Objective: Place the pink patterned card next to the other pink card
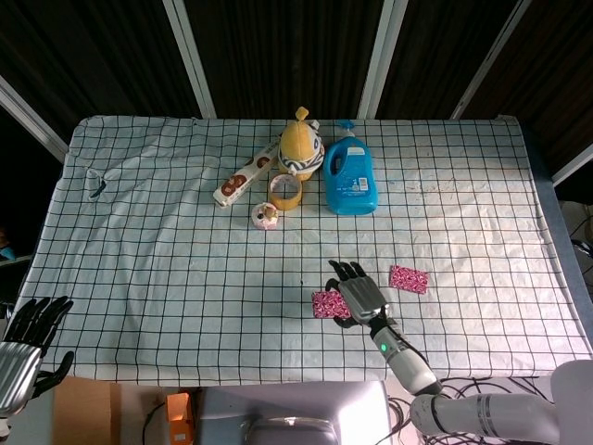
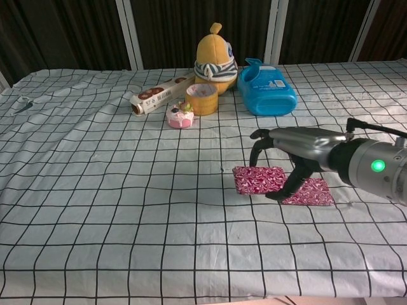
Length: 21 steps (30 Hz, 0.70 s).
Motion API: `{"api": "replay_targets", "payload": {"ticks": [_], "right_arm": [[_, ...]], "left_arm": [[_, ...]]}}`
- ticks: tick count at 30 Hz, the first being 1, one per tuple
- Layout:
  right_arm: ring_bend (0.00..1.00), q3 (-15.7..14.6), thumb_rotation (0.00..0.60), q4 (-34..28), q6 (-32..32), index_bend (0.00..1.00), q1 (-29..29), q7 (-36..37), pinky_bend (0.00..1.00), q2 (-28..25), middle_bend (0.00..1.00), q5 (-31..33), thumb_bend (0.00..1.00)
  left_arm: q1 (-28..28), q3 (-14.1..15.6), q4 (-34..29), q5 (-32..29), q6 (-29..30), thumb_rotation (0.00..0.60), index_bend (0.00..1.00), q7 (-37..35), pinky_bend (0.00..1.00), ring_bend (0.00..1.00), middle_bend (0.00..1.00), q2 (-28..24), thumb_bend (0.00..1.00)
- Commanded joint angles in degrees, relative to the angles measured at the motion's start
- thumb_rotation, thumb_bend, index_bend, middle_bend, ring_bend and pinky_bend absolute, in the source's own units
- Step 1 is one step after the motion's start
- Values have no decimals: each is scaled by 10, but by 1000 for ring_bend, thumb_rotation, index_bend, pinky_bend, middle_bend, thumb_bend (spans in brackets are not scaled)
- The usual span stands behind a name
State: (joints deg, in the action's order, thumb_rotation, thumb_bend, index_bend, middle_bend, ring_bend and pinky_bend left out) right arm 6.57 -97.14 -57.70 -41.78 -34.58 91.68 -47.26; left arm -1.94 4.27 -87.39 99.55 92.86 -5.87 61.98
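Right hand (image 2: 280, 155) holds pink patterned card (image 2: 257, 180); other pink card (image 2: 310, 192) beside.
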Motion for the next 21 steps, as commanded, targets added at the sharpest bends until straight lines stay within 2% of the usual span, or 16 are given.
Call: {"api": "replay_targets", "payload": {"ticks": [1,7,10,16,21], "right_arm": [[0,14,600,14,-11,439,-24,-32,1,40,0,27,201],[0,18,600,47,-18,416,-44,-60,1,86,0,60,202],[0,13,600,49,-23,316,-45,-66,1,89,0,60,201],[0,-3,600,21,-32,86,-37,-65,1,63,0,44,201],[0,-23,600,-27,-50,25,-18,-53,1,15,0,9,201]], "left_arm": [[1,0,1,0,3,600,0,-3,0,0,67,-1,432],[5,2,6,3,8,600,0,-9,0,0,67,-2,432],[5,2,6,3,9,600,0,-10,0,0,66,-2,432],[6,3,8,5,11,600,0,-10,0,0,66,-1,432],[5,2,5,3,7,600,0,-7,0,0,66,-1,432]]}}
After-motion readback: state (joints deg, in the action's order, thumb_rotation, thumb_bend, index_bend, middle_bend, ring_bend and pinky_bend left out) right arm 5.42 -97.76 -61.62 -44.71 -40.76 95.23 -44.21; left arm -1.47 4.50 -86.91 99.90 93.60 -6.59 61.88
